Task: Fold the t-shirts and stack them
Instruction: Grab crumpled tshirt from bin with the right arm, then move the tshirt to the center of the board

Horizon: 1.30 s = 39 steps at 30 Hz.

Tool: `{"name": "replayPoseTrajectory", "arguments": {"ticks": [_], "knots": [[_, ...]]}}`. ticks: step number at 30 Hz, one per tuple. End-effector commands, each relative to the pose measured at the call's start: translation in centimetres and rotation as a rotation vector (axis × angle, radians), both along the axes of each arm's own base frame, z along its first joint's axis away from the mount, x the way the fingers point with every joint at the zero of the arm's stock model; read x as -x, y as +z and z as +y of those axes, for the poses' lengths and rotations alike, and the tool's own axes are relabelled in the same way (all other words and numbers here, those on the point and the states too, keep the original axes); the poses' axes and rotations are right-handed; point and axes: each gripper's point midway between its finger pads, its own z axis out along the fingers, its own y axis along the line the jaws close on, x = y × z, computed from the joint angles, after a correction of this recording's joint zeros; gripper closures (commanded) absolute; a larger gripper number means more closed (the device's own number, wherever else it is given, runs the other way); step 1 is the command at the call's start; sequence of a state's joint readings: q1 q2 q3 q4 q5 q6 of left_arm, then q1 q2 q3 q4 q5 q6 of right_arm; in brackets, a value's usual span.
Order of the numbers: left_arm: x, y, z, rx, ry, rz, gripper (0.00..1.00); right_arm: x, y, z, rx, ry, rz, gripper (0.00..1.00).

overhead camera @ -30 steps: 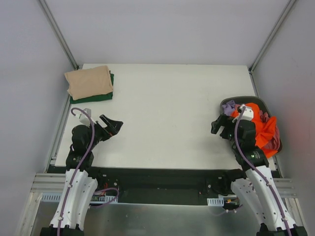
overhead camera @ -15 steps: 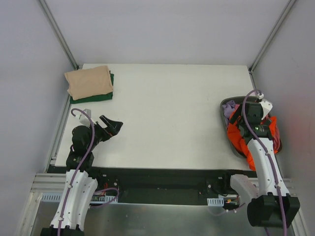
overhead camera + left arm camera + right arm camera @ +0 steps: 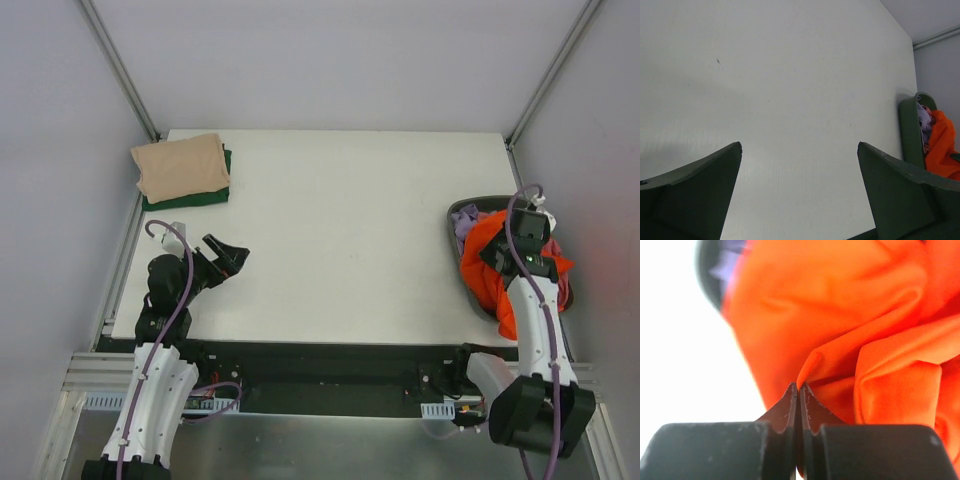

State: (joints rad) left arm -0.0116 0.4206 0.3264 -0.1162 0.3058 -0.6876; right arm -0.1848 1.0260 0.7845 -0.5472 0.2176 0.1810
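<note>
A crumpled bright orange t-shirt spills over the near edge of the dark grey basket at the right of the table. My right gripper is down in the basket, shut on a fold of this orange cloth. A lilac t-shirt lies at the basket's far left, and a bit of pink one shows at the right rim. A folded beige t-shirt rests on a folded dark green one at the far left corner. My left gripper hovers open over bare table.
The white table is walled by grey panels on three sides, with metal rails along its left and right edges. In the left wrist view the basket shows far right, with orange cloth inside it.
My right arm swung from the basket's left side to over the basket, dropped into it, and its jaws went from open to shut on the orange cloth. The left arm stayed still.
</note>
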Motion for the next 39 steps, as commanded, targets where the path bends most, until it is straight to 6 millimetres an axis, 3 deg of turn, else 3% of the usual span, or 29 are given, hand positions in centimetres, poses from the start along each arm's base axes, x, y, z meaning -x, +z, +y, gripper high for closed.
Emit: {"name": "replayPoseTrajectory", "arguments": {"ticks": [1, 5, 11, 15, 19, 21, 23, 25, 29, 31, 34, 36, 37, 39], "knots": [[-0.4, 0.6, 0.1, -0.012, -0.005, -0.028, 0.01, -4.4, 11.5, 5.8, -0.148, 0.298, -0.484, 0.99], [-0.4, 0.6, 0.2, -0.009, 0.004, -0.025, 0.01, -3.1, 19.3, 14.0, -0.298, 0.690, -0.648, 0.99], [-0.2, 1.0, -0.5, 0.015, -0.031, -0.025, 0.01, 0.0, 27.2, 23.5, -0.269, 1.084, -0.723, 0.99], [0.2, 0.8, -1.0, 0.046, -0.047, -0.014, 0.01, 0.5, 32.6, 27.8, -0.288, 1.216, -0.840, 0.99], [0.6, 0.5, -1.2, 0.071, -0.046, -0.005, 0.01, 0.1, 35.1, 31.4, -0.357, 1.263, -0.877, 0.99], [0.8, 0.7, -1.1, 0.076, -0.042, -0.007, 0.01, -0.2, 35.4, 32.2, -0.393, 1.259, -0.878, 0.99], [0.9, 1.0, -1.0, 0.078, -0.030, -0.010, 0.01, -1.4, 34.2, 31.9, -0.379, 1.208, -0.843, 0.99], [1.1, 1.2, -0.8, 0.077, -0.016, -0.015, 0.01, -2.9, 31.3, 30.9, -0.327, 1.114, -0.774, 0.99], [1.2, 0.8, -0.3, 0.072, 0.019, -0.002, 0.01, -6.5, 20.4, 25.9, -0.121, 0.823, -0.479, 0.96], [1.2, 0.3, -0.1, 0.074, 0.034, 0.024, 0.01, -7.5, 15.1, 22.0, 0.028, 0.681, -0.303, 0.78], [1.2, -0.8, 0.1, 0.073, 0.051, 0.093, 0.01, -7.4, 9.9, 16.5, 0.216, 0.533, -0.049, 0.37], [1.3, -1.5, -0.3, 0.079, 0.030, 0.138, 0.01, -6.8, 8.4, 14.6, 0.287, 0.489, 0.039, 0.21], [1.4, -1.9, -0.5, 0.086, 0.015, 0.161, 0.01, -6.5, 8.3, 13.9, 0.313, 0.472, 0.045, 0.07], [1.6, -2.7, -1.2, 0.097, -0.024, 0.221, 0.01, -6.0, 8.2, 13.0, 0.343, 0.448, 0.034, 0.04]]}}
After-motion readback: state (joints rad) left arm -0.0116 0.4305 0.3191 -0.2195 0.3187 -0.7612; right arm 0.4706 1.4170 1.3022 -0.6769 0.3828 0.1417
